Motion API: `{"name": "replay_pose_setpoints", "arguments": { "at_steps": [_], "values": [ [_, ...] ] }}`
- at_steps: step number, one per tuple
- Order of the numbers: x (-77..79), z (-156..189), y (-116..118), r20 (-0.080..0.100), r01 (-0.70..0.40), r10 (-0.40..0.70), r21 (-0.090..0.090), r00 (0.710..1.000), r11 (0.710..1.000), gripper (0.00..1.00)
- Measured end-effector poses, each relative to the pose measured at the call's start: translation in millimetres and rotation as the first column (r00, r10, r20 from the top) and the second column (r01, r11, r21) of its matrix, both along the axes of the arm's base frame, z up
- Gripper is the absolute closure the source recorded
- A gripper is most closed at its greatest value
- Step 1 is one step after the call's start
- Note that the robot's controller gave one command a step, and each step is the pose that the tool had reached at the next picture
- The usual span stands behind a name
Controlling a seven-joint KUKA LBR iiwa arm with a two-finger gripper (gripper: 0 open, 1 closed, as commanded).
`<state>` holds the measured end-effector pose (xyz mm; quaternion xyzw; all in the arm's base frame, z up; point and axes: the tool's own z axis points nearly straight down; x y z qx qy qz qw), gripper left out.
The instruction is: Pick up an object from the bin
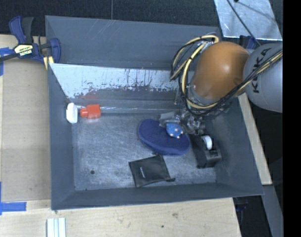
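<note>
My gripper [182, 125] is low in the right half of the bin, under the arm's orange cover. It hangs over the right end of a dark blue oval pad [158, 138]. A small light blue thing [173, 130] shows at the fingertips on top of that pad; whether it is gripped I cannot tell. Just right of the gripper lies a black tape dispenser with a white roll [207, 149]. A black flat square pouch [150, 171] lies in front of the pad.
At the far left of the bin floor lie a white cap [71, 113] and an orange-red block [91, 111] side by side. The arm's cover and cables hang over the bin's right rear corner.
</note>
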<state>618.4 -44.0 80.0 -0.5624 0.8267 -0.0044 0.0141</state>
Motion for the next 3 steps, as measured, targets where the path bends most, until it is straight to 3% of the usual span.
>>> {"name": "replay_pose_setpoints", "arguments": {
  "at_steps": [1,2,3],
  "values": [
    [4.3,-1,17,-0.008,-0.007,0.007,-0.016,1.0,1.0,1.0],
    [10.5,87,17,-0.016,0.037,-0.037,-0.008,0.999,0.999,1.0],
    [8.5,272,7,-0.015,0.095,-0.095,-0.007,0.995,0.995,1.0]
  ]
}}
